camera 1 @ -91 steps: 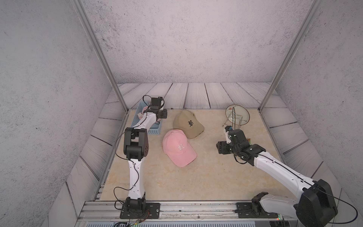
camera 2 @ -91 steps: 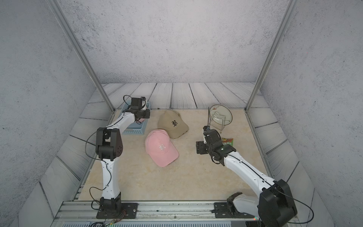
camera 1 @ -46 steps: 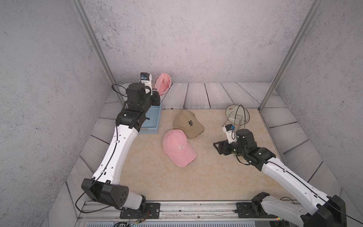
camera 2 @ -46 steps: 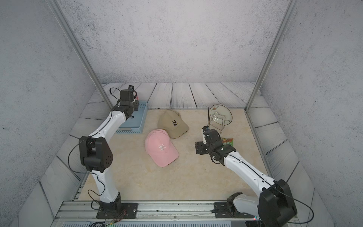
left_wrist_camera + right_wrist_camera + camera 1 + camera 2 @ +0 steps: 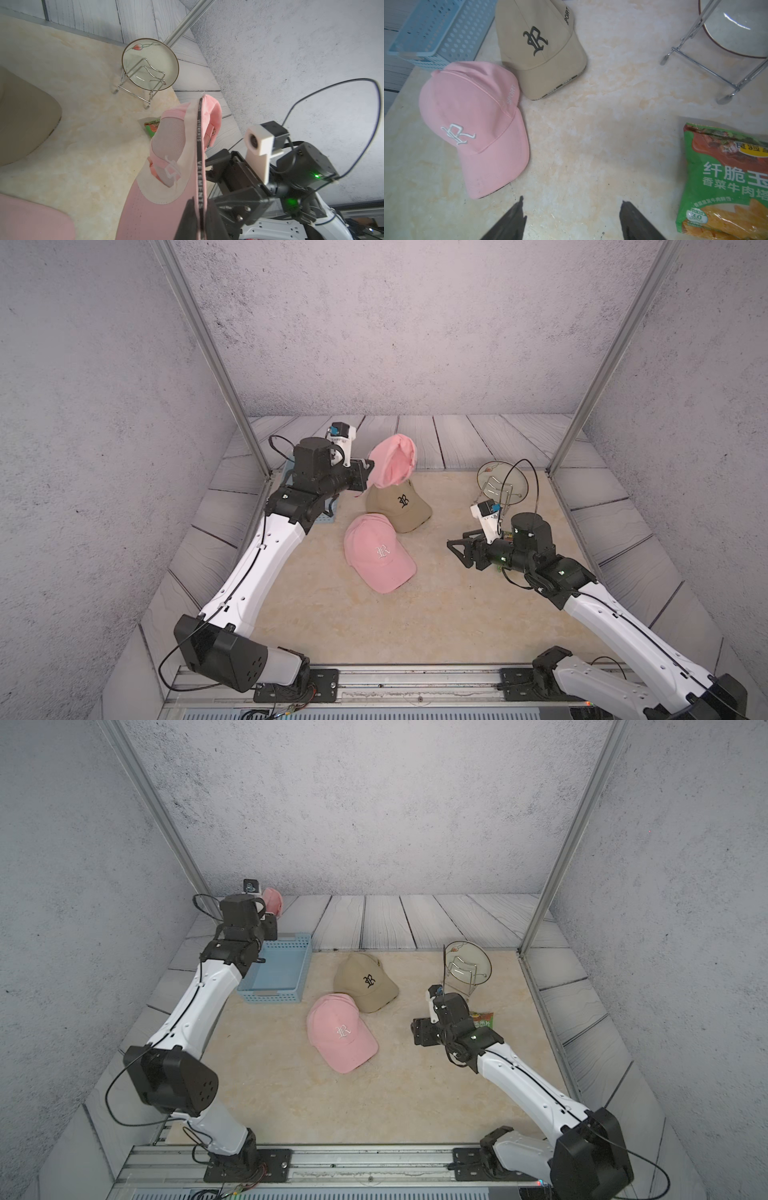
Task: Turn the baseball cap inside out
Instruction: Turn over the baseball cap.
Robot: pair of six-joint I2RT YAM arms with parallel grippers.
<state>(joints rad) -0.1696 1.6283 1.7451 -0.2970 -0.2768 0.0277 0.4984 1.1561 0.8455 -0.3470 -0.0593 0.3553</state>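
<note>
The left tool [image 5: 367,476] is clamped on the pink baseball cap [image 5: 392,460], held up above the tan cap [image 5: 399,506] with its lining apparently already outward, while the right tool [image 5: 459,553], jaws apart and empty, hovers beside the tan cap.

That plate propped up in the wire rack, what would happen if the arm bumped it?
The plate stands on edge in a thin wire rack, so a bump would probably tip it or roll it out. Its surface looks glossy, so likely slippery to grip. It seems ceramic or glass, so a fall might break it.
</note>
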